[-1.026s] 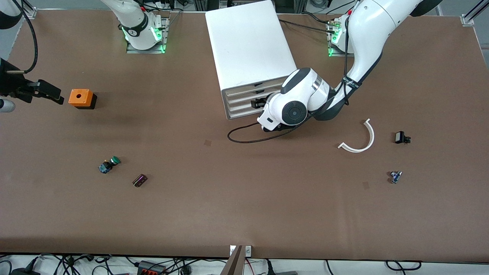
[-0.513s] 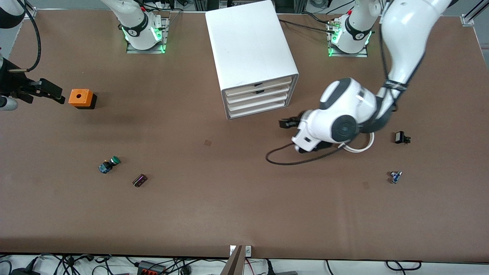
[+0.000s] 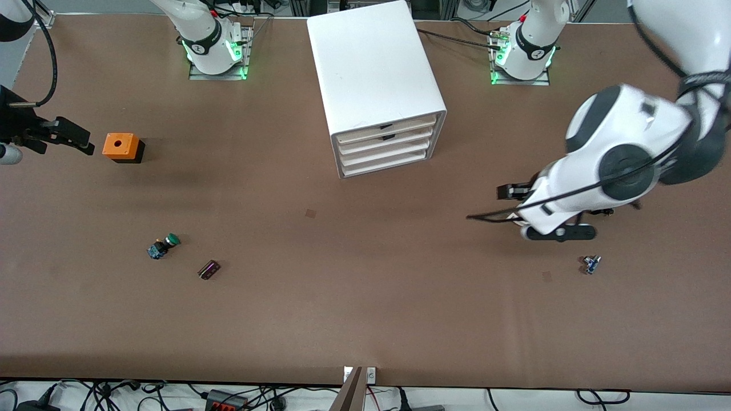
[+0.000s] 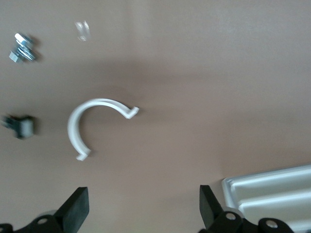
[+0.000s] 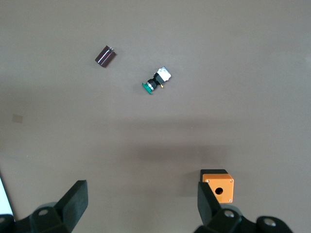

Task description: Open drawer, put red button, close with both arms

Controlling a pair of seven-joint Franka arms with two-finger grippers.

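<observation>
The white cabinet (image 3: pixel 374 63) stands at the table's back middle. Its four drawer fronts (image 3: pixel 384 146) all sit pushed in; a corner of them shows in the left wrist view (image 4: pixel 272 187). The red button is not in view. My left gripper (image 3: pixel 514 197) is open and empty in the air, over the table toward the left arm's end; its jaws stand wide apart in the left wrist view (image 4: pixel 143 211). My right gripper (image 3: pixel 77 138) is open and empty, beside the orange box (image 3: pixel 121 146), and waits; its jaws also stand wide apart in the right wrist view (image 5: pixel 141 208).
A green-capped button (image 3: pixel 164 245) and a dark small block (image 3: pixel 209 269) lie nearer the front camera at the right arm's end. A white C-shaped piece (image 4: pixel 80 126), a small black part (image 4: pixel 19 126) and a small bluish part (image 3: pixel 591 264) lie under and near my left arm.
My left arm has swung away from the cabinet's drawer fronts toward its own end of the table, gripper open. The drawer fronts stay pushed in. The right arm has hardly moved.
</observation>
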